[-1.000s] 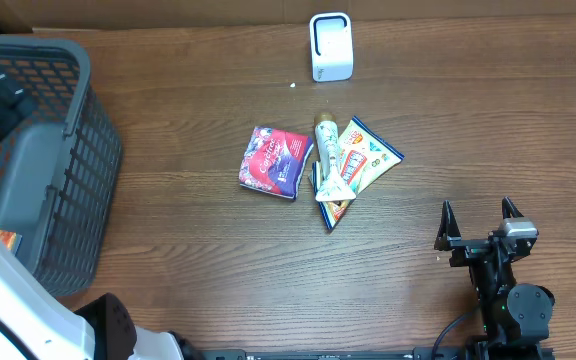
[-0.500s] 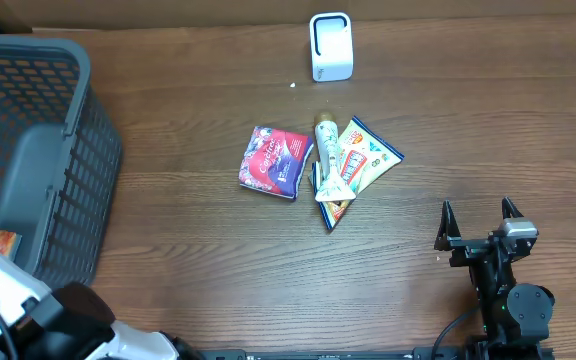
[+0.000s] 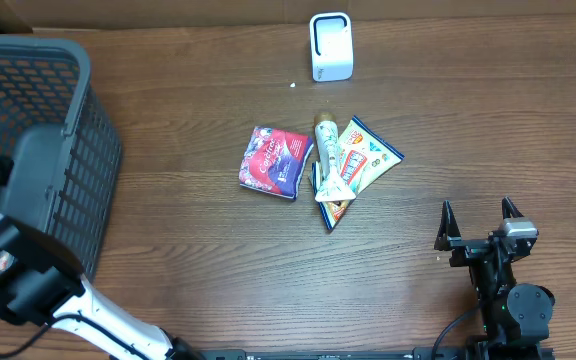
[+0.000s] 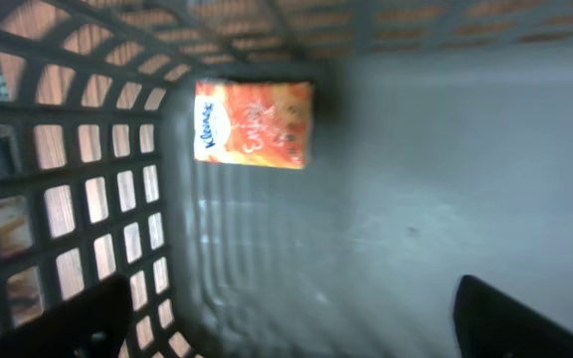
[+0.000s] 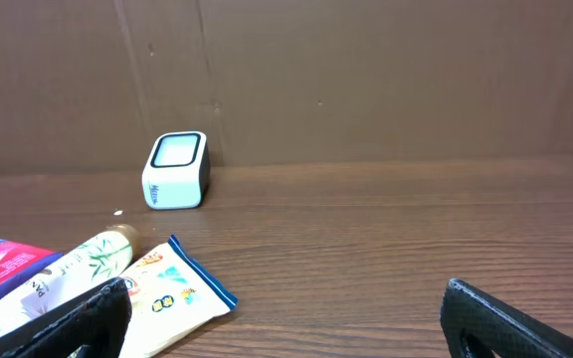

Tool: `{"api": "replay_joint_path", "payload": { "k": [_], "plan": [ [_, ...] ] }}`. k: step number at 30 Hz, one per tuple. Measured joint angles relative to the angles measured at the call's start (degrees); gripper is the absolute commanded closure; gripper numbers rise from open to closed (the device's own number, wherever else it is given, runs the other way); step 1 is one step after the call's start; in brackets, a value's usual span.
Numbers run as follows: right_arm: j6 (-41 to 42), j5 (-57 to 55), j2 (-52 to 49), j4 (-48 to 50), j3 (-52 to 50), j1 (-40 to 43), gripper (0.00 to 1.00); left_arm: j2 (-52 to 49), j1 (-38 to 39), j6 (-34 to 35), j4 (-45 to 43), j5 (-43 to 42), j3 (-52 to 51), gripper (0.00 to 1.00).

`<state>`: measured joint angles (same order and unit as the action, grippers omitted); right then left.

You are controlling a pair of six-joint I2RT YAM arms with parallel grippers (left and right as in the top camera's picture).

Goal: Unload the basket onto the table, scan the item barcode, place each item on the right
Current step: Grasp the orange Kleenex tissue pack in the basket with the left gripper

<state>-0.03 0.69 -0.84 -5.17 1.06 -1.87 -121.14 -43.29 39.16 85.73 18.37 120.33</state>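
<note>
As both hands are empty, no scan is underway. R hand [image 3: 478, 212] sits splayed at the near edge of the desk [image 3: 188, 260]. L hand [image 4: 286, 328] hangs released inside the basket [image 3: 78, 170], over an orange pkt [image 4: 254, 123] on its floor; judged done. Mid-desk: red pouch [image 3: 275, 161] just beside tube [image 3: 329, 160], which lies across yellow pkt [image 3: 368, 160]; apparently 3 left to scan. Scanner [image 3: 330, 46] stands beyond, at far edge.
</note>
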Motion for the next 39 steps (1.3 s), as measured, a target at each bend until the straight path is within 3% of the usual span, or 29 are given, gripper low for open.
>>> {"api": "replay_joint_path", "payload": {
  "k": [3,6,8,23,39],
  "plan": [
    [0.0,0.0,0.0,0.0,0.0,0.0,0.0,-2.8,0.0,0.0,0.9,0.9,-0.1,0.16],
    [0.0,0.0,0.0,0.0,0.0,0.0,0.0,-4.7,0.0,0.0,1.3,1.4,-0.1,0.33],
    [0.0,0.0,0.0,0.0,0.0,0.0,0.0,-5.6,0.0,0.3,1.2,2.0,-0.1,0.37],
    [0.0,0.0,0.0,0.0,0.0,0.0,0.0,-5.9,0.0,0.6,1.1,7.5,-0.1,0.35],
    [0.0,0.0,0.0,0.0,0.0,0.0,0.0,-5.9,0.1,10.1,6.5,15.8,-1.3,0.29]
  ]
}}
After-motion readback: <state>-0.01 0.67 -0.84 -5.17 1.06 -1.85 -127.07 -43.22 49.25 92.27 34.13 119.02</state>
